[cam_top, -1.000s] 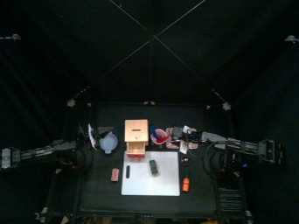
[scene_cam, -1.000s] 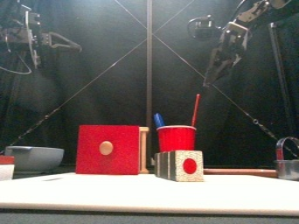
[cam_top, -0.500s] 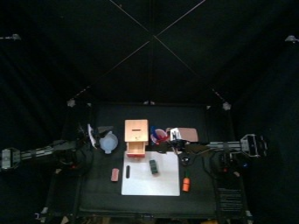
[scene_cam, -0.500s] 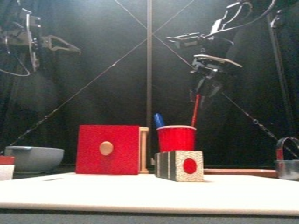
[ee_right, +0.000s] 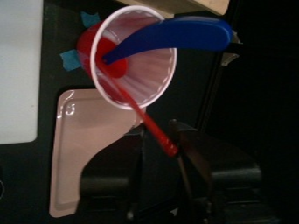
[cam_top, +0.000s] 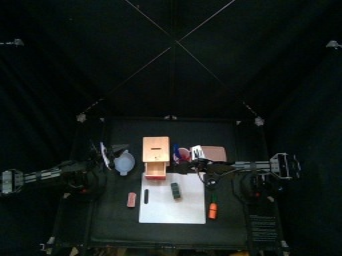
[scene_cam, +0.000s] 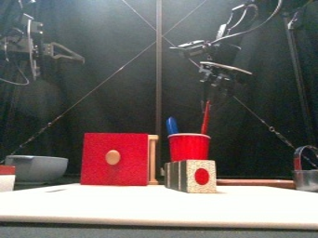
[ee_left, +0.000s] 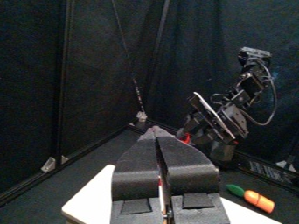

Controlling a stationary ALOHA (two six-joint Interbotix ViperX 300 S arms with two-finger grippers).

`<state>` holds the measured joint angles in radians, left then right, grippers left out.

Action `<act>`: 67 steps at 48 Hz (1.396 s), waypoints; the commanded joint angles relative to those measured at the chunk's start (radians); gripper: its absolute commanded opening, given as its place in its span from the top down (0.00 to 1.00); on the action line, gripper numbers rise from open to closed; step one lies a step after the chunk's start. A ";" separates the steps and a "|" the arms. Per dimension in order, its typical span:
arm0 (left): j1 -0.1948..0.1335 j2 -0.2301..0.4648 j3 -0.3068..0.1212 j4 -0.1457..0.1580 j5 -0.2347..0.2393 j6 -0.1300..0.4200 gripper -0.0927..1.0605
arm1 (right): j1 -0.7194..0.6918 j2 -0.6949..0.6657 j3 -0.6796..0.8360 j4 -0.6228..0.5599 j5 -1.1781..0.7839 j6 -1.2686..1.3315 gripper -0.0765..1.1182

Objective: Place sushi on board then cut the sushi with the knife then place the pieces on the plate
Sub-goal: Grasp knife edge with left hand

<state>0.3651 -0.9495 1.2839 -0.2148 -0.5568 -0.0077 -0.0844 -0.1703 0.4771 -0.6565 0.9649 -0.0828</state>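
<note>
Sushi roll (cam_top: 175, 190) lies on white board (cam_top: 187, 212), just in front of red cup (scene_cam: 188, 147). Right gripper (ee_right: 163, 144) directly above cup, closing on red knife (ee_right: 142, 114). Left gripper (ee_left: 166, 140) well left of cup, jaws pressed together.

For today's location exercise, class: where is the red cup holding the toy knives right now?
In the front view, the red cup stands just right of the wooden box, behind the sushi roll and below the right gripper.
</note>
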 commanded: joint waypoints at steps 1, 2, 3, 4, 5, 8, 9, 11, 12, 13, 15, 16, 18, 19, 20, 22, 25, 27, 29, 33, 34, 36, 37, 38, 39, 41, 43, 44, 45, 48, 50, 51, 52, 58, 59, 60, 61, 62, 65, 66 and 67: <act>0.003 0.003 -0.014 -0.002 -0.006 0.002 0.85 | -0.005 -0.015 -0.034 -0.009 -0.002 0.002 0.53; 0.003 0.003 -0.014 -0.003 -0.006 0.002 0.84 | -0.005 -0.015 -0.037 -0.008 0.000 0.002 0.53; 0.005 0.003 -0.014 -0.005 -0.006 0.002 0.85 | -0.005 -0.015 -0.041 -0.008 0.000 0.002 0.53; 0.005 0.003 -0.012 -0.006 -0.006 0.002 0.85 | -0.005 -0.015 -0.048 -0.006 0.000 0.002 0.53; 0.005 0.003 -0.012 -0.006 -0.005 0.002 0.84 | -0.005 -0.015 -0.054 -0.003 0.000 0.002 0.53; 0.011 0.003 -0.009 -0.011 -0.006 0.002 0.85 | -0.005 -0.021 -0.071 0.009 0.002 0.002 0.53; 0.012 0.003 -0.009 -0.012 -0.005 0.002 0.85 | -0.005 -0.023 -0.077 0.017 0.003 0.002 0.53; 0.015 0.003 -0.006 -0.012 -0.006 0.002 0.85 | -0.006 -0.029 -0.092 0.048 0.009 0.005 0.53; 0.015 0.003 -0.005 -0.014 -0.006 0.002 0.85 | -0.006 -0.034 -0.098 0.066 0.015 0.005 0.53; 0.015 0.003 -0.003 -0.015 -0.006 0.002 0.84 | -0.005 -0.040 -0.103 0.089 0.020 0.006 0.53; 0.017 0.003 -0.002 -0.015 -0.006 0.003 0.85 | -0.006 -0.055 -0.106 0.133 0.032 0.008 0.53; 0.017 0.003 -0.002 -0.015 -0.006 0.003 0.85 | -0.011 -0.067 -0.103 0.161 0.038 0.009 0.53; 0.017 0.003 0.000 -0.015 -0.006 0.005 0.85 | -0.018 -0.091 -0.097 0.204 0.043 0.015 0.53; 0.017 0.003 0.002 -0.015 -0.006 0.005 0.85 | -0.023 -0.103 -0.092 0.224 0.043 0.020 0.53; 0.018 0.003 0.002 -0.015 -0.005 0.005 0.85 | -0.029 -0.118 -0.086 0.244 0.044 0.026 0.54; 0.021 0.002 0.002 -0.015 -0.005 0.005 0.85 | -0.044 -0.155 -0.072 0.281 0.044 0.032 0.54; 0.021 0.003 0.002 -0.015 -0.006 0.005 0.85 | -0.069 -0.213 -0.051 0.328 0.041 0.032 0.54; 0.021 0.003 0.002 -0.015 -0.006 0.003 0.85 | -0.081 -0.250 -0.035 0.359 0.040 0.037 0.54; 0.021 0.003 0.002 -0.015 -0.005 0.003 0.85 | -0.092 -0.279 -0.020 0.388 0.037 0.038 0.54; 0.021 0.003 0.000 -0.015 -0.005 0.003 0.84 | -0.121 -0.344 0.014 0.442 0.009 0.040 0.54; 0.021 0.003 -0.002 -0.015 -0.005 0.003 0.84 | -0.127 -0.360 0.020 0.449 0.002 0.040 0.54; 0.021 0.003 -0.005 -0.014 -0.005 0.003 0.84 | -0.141 -0.403 0.035 0.457 -0.014 0.038 0.54; 0.021 0.003 -0.006 -0.012 -0.005 0.003 0.84 | -0.147 -0.422 0.043 0.462 -0.023 0.038 0.54; 0.018 0.003 -0.006 -0.009 -0.003 0.003 0.84 | -0.152 -0.440 0.051 0.466 -0.032 0.040 0.54; 0.017 0.003 -0.006 -0.005 0.000 0.003 0.84 | -0.153 -0.457 0.060 0.471 -0.046 0.040 0.54; 0.014 0.003 -0.006 0.012 0.012 0.003 0.84 | -0.164 -0.491 0.081 0.488 -0.089 0.040 0.54; 0.011 0.003 -0.006 0.021 0.026 0.003 0.84 | -0.170 -0.517 0.100 0.508 -0.126 0.040 0.54; 0.008 0.005 -0.006 0.023 0.032 0.003 0.84 | -0.176 -0.535 0.110 0.523 -0.149 0.037 0.54; 0.005 0.003 -0.006 0.023 0.037 0.003 0.84 | -0.179 -0.549 0.120 0.534 -0.161 0.037 0.54; 0.000 0.003 -0.008 0.025 0.048 0.003 0.84 | -0.184 -0.586 0.149 0.563 -0.199 0.037 0.54; -0.015 0.005 -0.009 0.031 0.051 0.003 0.84 | -0.184 -0.597 0.166 0.581 -0.227 0.037 0.54; -0.025 0.005 -0.009 0.037 0.051 0.005 0.84 | -0.184 -0.600 0.173 0.592 -0.242 0.037 0.54; -0.037 0.006 -0.011 0.046 0.051 0.005 0.84 | -0.183 -0.603 0.181 0.604 -0.259 0.035 0.54; -0.141 0.094 -0.046 0.126 0.061 0.005 0.73 | -0.169 -0.606 0.225 0.683 -0.388 0.032 0.54; -0.160 0.118 -0.058 0.137 0.061 0.005 0.70 | -0.163 -0.603 0.233 0.693 -0.413 0.032 0.54; -0.173 0.147 -0.069 0.143 0.061 0.005 0.67 | -0.156 -0.601 0.242 0.704 -0.437 0.029 0.54; -0.186 0.176 -0.081 0.149 0.061 0.005 0.64 | -0.147 -0.597 0.253 0.715 -0.472 0.029 0.54; -0.199 0.207 -0.092 0.155 0.057 0.003 0.60 | -0.141 -0.594 0.261 0.718 -0.499 0.031 0.54; -0.232 0.285 -0.127 0.155 0.044 0.003 0.47 | -0.120 -0.586 0.282 0.727 -0.575 0.032 0.54; -0.244 0.316 -0.141 0.155 0.029 0.003 0.41 | -0.110 -0.581 0.287 0.727 -0.595 0.035 0.54; -0.250 0.336 -0.149 0.155 0.017 0.003 0.36 | -0.103 -0.578 0.293 0.727 -0.617 0.037 0.54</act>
<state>0.1350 -0.6719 1.1873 -0.0629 -0.5077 -0.0061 -0.2056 -0.7486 0.7731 0.0660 0.4080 -0.0506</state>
